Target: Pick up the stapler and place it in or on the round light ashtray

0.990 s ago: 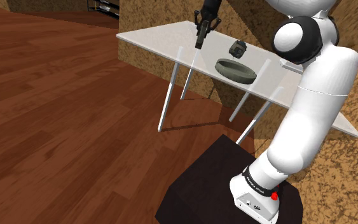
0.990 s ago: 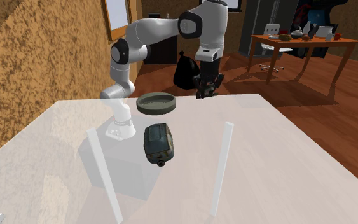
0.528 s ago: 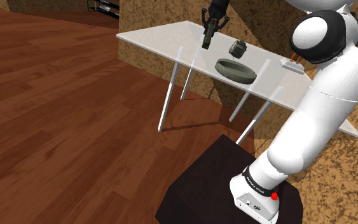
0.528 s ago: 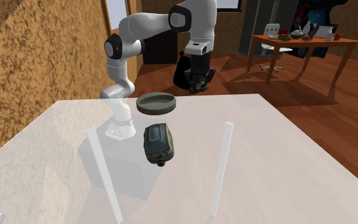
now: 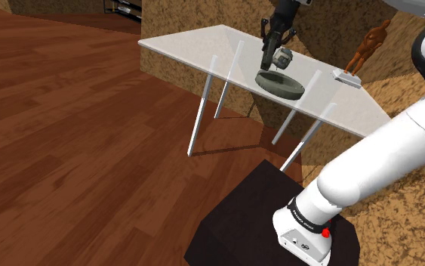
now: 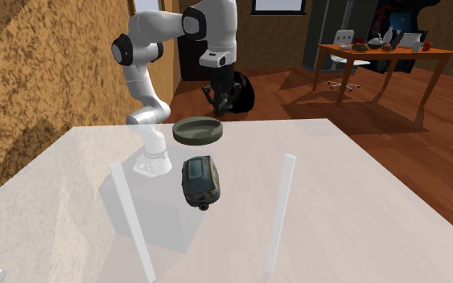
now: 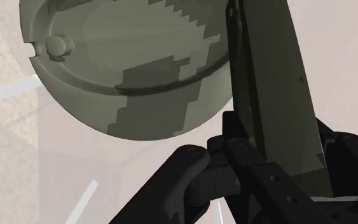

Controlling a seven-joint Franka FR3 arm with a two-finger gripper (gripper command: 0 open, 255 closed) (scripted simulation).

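While I watch remotely, my black two-finger gripper (image 5: 270,43) hangs above the clear glass table (image 5: 188,41). Its fingers (image 7: 184,178) are pinching the long olive-grey stapler (image 7: 273,95), which is raised off the tabletop. The stapler is close by the rim of the round grey-green ashtray (image 7: 126,70). A dark boxy object (image 6: 200,180) lies on the table near the ashtray.

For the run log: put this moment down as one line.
stage: holding | gripper: hovers near ashtray | stapler: held, off table | ashtray: empty
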